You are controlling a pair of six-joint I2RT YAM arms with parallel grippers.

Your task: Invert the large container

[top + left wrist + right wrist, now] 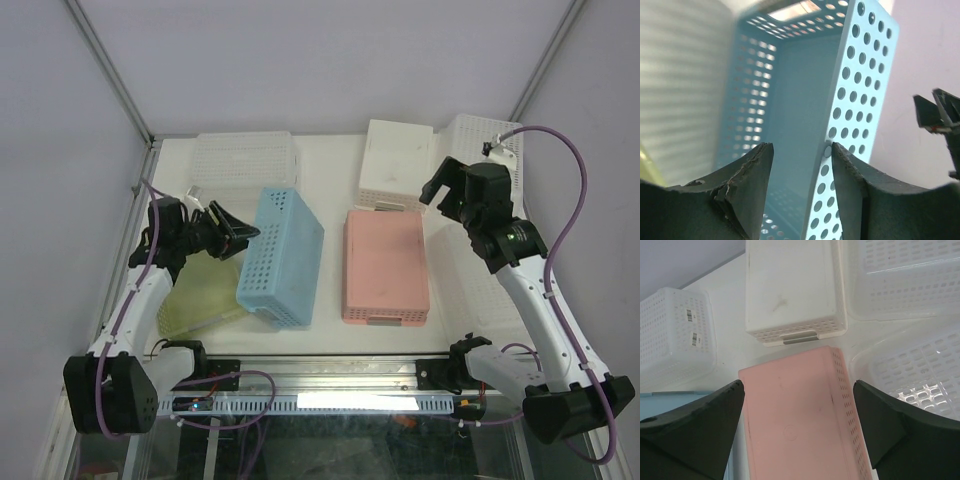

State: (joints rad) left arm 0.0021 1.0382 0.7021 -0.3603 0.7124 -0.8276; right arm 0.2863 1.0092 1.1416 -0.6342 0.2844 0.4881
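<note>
Matt plastic throughout
The blue container (282,256) was matt, perforated plastic; the pink bin (386,262) had a smooth, matt top.

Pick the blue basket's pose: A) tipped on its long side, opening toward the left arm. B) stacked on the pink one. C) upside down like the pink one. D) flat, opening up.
A: the blue basket rests on a long side, and the left wrist camera looks straight into its hollow.
</note>
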